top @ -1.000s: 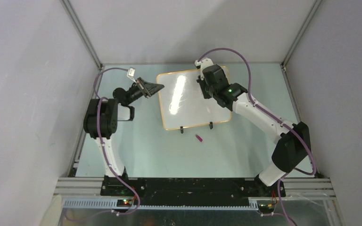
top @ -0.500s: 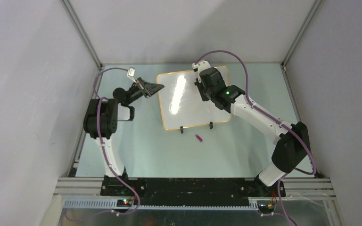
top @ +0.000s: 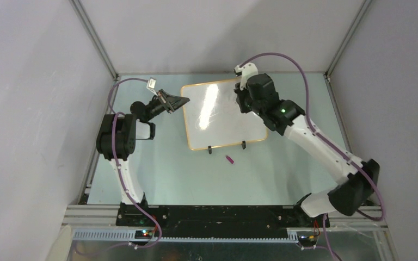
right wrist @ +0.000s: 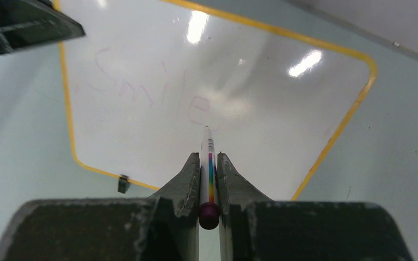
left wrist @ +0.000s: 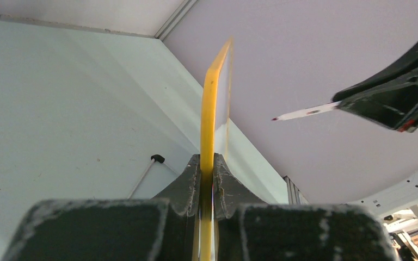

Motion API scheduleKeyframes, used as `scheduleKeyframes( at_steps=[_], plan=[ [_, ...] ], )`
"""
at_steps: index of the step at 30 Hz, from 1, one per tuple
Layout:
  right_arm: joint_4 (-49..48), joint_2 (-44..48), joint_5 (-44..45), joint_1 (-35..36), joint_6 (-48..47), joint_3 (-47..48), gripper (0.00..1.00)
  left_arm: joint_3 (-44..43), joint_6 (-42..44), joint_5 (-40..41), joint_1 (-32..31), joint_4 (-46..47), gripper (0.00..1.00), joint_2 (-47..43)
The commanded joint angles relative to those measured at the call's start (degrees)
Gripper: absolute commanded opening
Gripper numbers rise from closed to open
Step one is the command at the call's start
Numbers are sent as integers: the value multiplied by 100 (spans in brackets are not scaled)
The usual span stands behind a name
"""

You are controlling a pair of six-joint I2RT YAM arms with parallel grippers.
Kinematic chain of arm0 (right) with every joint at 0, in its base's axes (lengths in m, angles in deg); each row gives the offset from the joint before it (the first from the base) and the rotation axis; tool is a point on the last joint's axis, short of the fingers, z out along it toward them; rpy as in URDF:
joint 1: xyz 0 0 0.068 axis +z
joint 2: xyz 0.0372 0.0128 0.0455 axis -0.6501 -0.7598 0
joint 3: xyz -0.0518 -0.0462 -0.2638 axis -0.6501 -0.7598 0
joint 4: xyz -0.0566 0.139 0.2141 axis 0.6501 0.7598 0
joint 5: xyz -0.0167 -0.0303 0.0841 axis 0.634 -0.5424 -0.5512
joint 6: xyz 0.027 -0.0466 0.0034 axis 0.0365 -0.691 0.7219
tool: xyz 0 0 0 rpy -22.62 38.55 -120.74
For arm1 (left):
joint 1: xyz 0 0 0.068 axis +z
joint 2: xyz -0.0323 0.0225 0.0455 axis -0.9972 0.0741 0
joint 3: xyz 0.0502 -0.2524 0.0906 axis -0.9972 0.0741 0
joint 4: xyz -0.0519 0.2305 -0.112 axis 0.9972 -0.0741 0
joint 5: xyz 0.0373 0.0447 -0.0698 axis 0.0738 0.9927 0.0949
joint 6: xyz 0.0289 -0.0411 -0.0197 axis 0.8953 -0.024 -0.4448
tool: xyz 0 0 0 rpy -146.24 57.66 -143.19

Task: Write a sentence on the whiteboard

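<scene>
The whiteboard [top: 220, 117] rested toward the far side of the bench [top: 158, 174], with faint pink lettering on its face. The left pincer [left wrist: 207, 163] was clamped tight on the board's left frame edge. The right pincer [right wrist: 209, 157] was closed on a marker [right wrist: 208, 142], its tip aimed at the board face but clear of it. A small purple piece [top: 230, 159] lay just before the board's feet.

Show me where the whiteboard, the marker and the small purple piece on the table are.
whiteboard [top: 217, 128]: top view, bare white surface.
marker [right wrist: 209, 174]: right wrist view, rainbow-striped part of the barrel.
small purple piece [top: 230, 160]: top view, its middle.
</scene>
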Motion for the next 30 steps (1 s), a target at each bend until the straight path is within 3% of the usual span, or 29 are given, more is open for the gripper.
scheduleKeyframes(
  at_steps=[1, 11, 30],
  plan=[
    [-198, 485, -184, 49, 167, -275, 0, 76, 403, -363, -104, 115, 0, 2],
    [-1162, 548, 134, 804, 189, -1102, 0, 79, 406, -351, -104, 115, 0, 1],
    [-2209, -174, 290, 1809, 242, -1242, 0, 99, 412, -348, -92, 115, 0, -18]
  ],
)
